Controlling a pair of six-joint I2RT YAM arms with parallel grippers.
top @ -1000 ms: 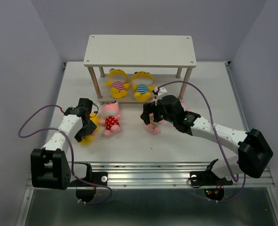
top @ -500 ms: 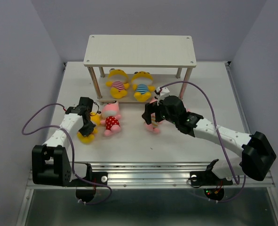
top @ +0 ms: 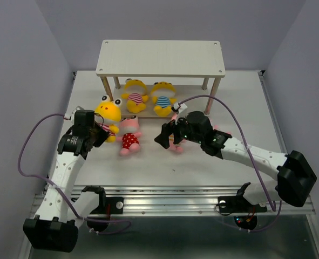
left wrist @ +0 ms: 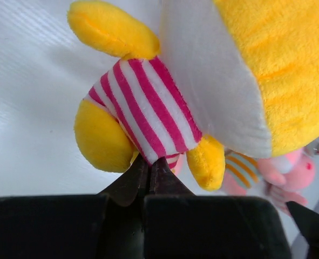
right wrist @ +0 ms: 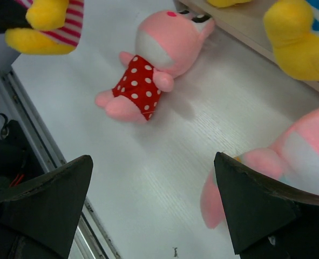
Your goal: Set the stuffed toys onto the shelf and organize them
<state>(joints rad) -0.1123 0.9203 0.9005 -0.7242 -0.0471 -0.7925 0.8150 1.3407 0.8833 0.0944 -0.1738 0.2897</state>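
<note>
My left hand (left wrist: 151, 164) is pinched tight on the hem of the pink-striped shirt of a yellow toy (top: 107, 114). The toy looks lifted off the desk (top: 148, 162), head toward 12 o'clock and feet back at 6, so its long axis runs nearly straight away from me. The shelf (top: 160, 56) lies at 1 o'clock from that hand. Two more yellow toys (top: 135, 96) lie on its lower board (top: 148, 114), heads at 12, and I judge mine should go in along the same axis. My right hand (right wrist: 154, 208) is spread wide and holds nothing. A pink toy (right wrist: 297, 154) lies just at its 3 o'clock and the polka-dot toy (right wrist: 148, 70) at 9.
</note>
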